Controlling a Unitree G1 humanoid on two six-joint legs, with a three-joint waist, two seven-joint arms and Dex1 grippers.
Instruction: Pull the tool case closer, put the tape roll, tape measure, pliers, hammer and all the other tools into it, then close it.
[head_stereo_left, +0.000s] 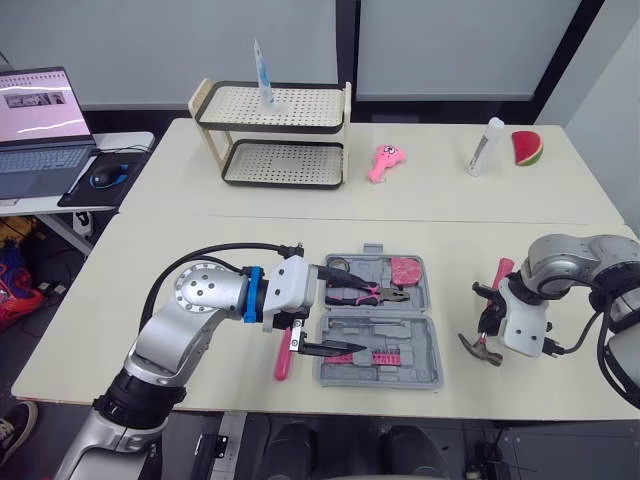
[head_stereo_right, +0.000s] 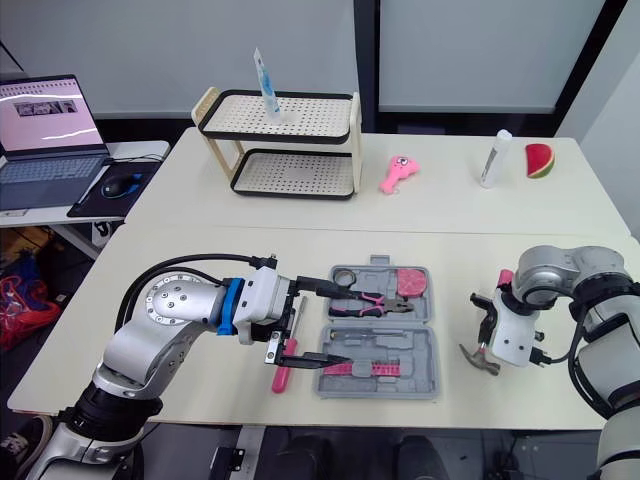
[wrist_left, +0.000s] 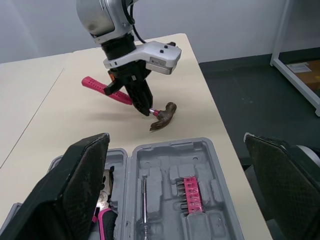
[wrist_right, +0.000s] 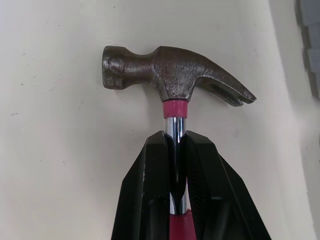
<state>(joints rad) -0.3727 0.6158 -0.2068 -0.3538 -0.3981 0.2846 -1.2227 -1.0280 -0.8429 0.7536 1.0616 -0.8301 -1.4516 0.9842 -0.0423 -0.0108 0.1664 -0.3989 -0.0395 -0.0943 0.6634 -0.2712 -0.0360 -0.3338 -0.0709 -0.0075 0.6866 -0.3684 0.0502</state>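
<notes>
The grey tool case (head_stereo_left: 378, 322) lies open on the table (head_stereo_left: 100, 330) in the lower middle of the head view. Pink-handled pliers (head_stereo_left: 366, 293) sit in its far half beside a round pink-red item (head_stereo_left: 406, 268); a strip of pink bits (wrist_left: 189, 187) sits in its near half. The left gripper (head_stereo_left: 350, 316) hangs over the case's left part; its two fingers (wrist_left: 75, 185) are spread wide with nothing between them. A pink-handled screwdriver (head_stereo_left: 284, 358) lies on the table just left of the case, under that gripper's wrist. At the lower right of the frame, well apart from the case, the right gripper (wrist_right: 174, 137) is clamped on the steel neck of the hammer (wrist_right: 175, 75), just below the head; the pink handle slopes up and away, and the head is close to the table; whether it touches I cannot tell. A two-tier rack (head_stereo_left: 275, 135) stands at the upper middle; a laptop (head_stereo_left: 40, 125) sits at the upper left.
</notes>
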